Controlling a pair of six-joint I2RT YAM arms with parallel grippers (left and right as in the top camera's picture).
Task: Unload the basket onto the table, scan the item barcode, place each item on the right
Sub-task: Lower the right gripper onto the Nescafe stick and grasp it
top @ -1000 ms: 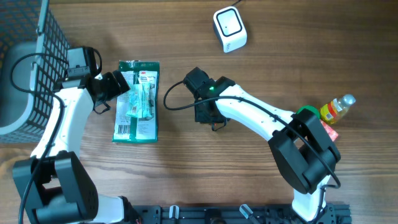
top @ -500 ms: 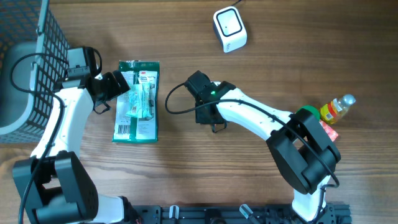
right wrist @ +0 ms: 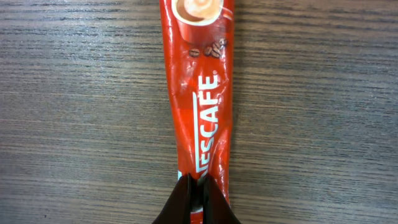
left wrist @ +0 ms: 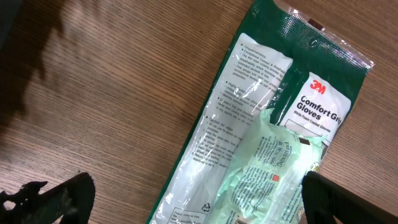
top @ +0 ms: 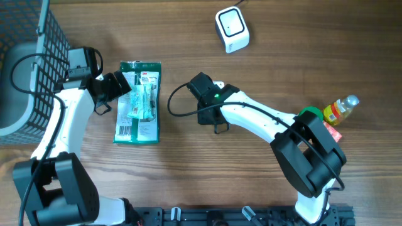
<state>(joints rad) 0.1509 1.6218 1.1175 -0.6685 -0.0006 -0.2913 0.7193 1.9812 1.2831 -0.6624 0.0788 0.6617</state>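
– sachet [right wrist: 199, 106] first: where is it?
– on the wooden table [right wrist: 74, 124], about mid-table. it is a red nescafe stick lying flat, its length running straight away from the right gripper [right wrist: 196, 198], with the coffee-cup picture at the end away from the gripper. from overhead it is hidden under that gripper.
– and the gripper itself?
– clenched. the two fingertips meet on the end of the sachet closest to them, so it is grasping the stick by that end.
– scanner?
– white scanner [top: 232, 28] sits at the far side of the table, a little to the right of the right gripper and well apart from it.
– what about the other arm?
– the left gripper [left wrist: 196, 186] is spread wide and grasps nothing. its fingers [left wrist: 62, 196] stand either side of a green glove pack [left wrist: 249, 112] that lies flat on the wood, printed side up. whether they touch it i cannot tell.
– where is that pack in the scene?
– left of the right gripper, apart from it, with a dark mesh basket [top: 25, 56] further left at the table's edge.
– anything on the right?
– a small bottle [top: 341, 108] with a yellow label, lying near the right arm's base.
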